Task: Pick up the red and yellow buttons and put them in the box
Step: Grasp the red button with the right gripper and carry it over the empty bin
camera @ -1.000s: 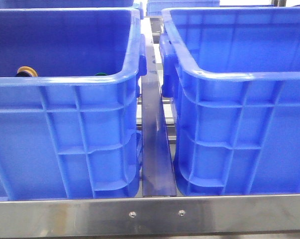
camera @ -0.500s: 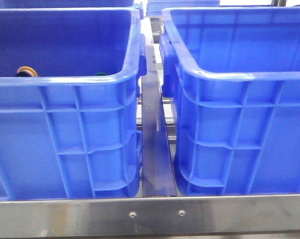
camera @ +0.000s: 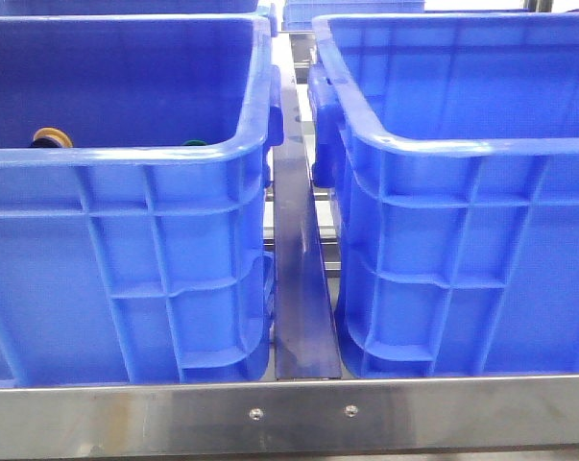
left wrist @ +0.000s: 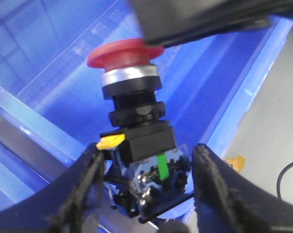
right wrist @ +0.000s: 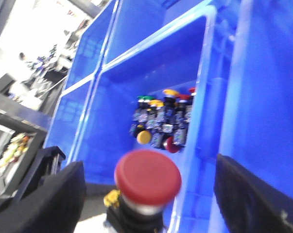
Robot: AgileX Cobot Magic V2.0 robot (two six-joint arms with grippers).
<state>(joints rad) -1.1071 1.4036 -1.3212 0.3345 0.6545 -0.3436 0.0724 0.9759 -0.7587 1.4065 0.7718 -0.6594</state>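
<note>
One red button (left wrist: 131, 121), held by the left end effector (left wrist: 148, 194), escapes front view.

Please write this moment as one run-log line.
left claw: shut on red button | right claw: open, facing its cap | other buttons: in blue crate

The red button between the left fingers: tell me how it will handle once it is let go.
The red button looks rigid: metal collar, hard black body, so it probably won't flex. Its wide cap sits on a narrower stem, but most of its bulk is lower down, so it could stand rather than topple. The left gripper flanks only the terminal block, so it may pivot.
</note>
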